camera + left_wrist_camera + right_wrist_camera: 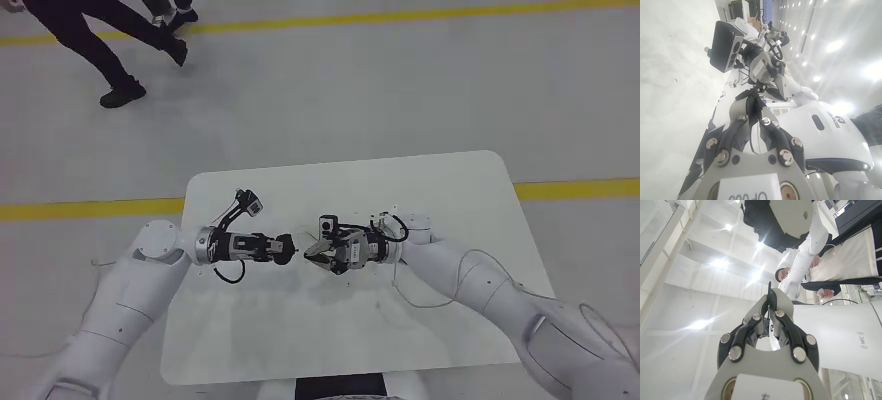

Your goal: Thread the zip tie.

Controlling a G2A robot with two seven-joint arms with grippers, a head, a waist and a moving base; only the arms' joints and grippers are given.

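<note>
Both arms meet over the middle of the white table (450, 190), tips facing each other and a short gap apart. My left gripper (289, 247) is shut on a black zip tie (747, 93). Its dark end pokes out past the fingertips, and a thin strap loops back between the fingers (751, 140). In the left wrist view the right gripper (772, 89) hangs just beyond that end. My right gripper (316, 254) is shut on a thin black zip tie strip (769, 289) that sticks straight out past its tips (770, 300).
The table's rounded edge (190, 300) runs close under the left arm. Bare tabletop lies behind the grippers and to the right. Yellow floor lines (80, 210) pass on either side of the table.
</note>
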